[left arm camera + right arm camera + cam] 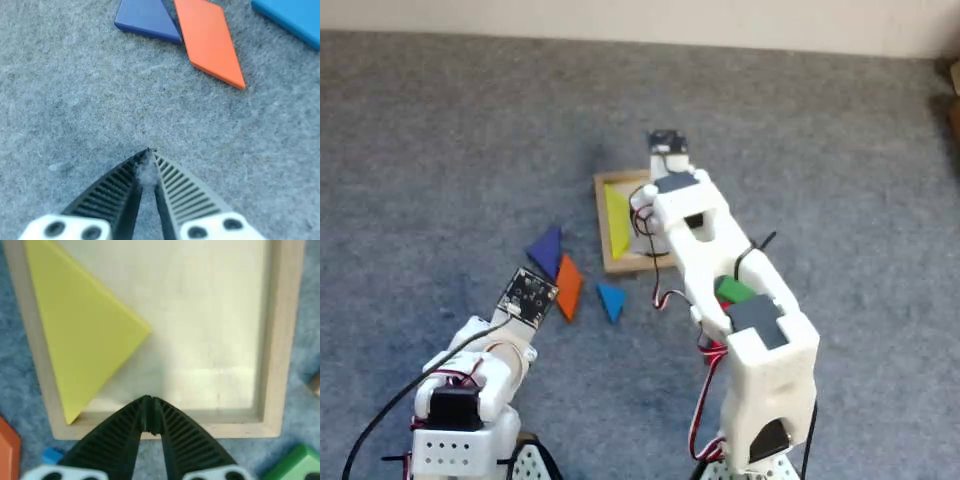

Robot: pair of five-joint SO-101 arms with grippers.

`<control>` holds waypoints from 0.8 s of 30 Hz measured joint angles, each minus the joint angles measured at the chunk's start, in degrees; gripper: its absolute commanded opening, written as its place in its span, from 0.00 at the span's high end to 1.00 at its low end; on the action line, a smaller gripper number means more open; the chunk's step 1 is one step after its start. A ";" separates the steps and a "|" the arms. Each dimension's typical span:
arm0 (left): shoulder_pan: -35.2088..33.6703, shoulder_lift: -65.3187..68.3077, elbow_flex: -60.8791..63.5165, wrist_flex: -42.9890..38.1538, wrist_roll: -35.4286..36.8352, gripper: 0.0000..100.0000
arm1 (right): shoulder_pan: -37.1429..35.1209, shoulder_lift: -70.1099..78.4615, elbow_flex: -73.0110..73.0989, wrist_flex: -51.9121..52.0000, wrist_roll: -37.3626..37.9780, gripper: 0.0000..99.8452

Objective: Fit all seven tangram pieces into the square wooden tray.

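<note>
Left claw [148, 155]: fingertips drawn together with no gap at the tips, nothing gripped, a wisp of grey fluff between them. It hangs low over bare grey carpet [65, 100].

Beyond it lie three loose pieces. A dark blue triangle [147, 17] touches an orange parallelogram [210, 42] at one corner. A light blue triangle [295, 17] lies apart to the right.

Right claw [149, 402]: fingertips likewise closed and holding nothing, poised above the near rim of the square wooden tray [282, 340].

The right wrist view exposes the tray floor. A yellow triangle [80, 335] lies flat inside with its long edge against the left wall and its point toward the middle. The remaining floor is bare wood. A green piece [292, 465] sits outside, off the tray's near right corner.

In the high view the right arm crosses the tray [620, 263] and covers its right part. The yellow triangle [617, 215] shows along the left wall, and the green piece [732, 290] shows through a gap in the arm.

The dark blue triangle [547, 250], orange parallelogram [568, 287] and light blue triangle [610, 300] lie left of and nearer than the tray.
</note>
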 measured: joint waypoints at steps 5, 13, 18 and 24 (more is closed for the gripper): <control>0.00 0.00 0.00 0.00 0.00 0.99 | 0.09 -0.35 2.81 -0.09 0.00 0.99; 0.00 0.00 0.00 0.00 0.00 0.99 | 0.09 -1.41 6.86 6.68 4.31 0.99; 0.00 0.00 0.00 0.00 0.00 0.99 | -0.53 -1.32 6.95 13.63 4.75 0.98; 0.00 0.00 0.00 0.00 0.00 0.99 | -3.60 -2.11 7.21 17.58 4.75 0.98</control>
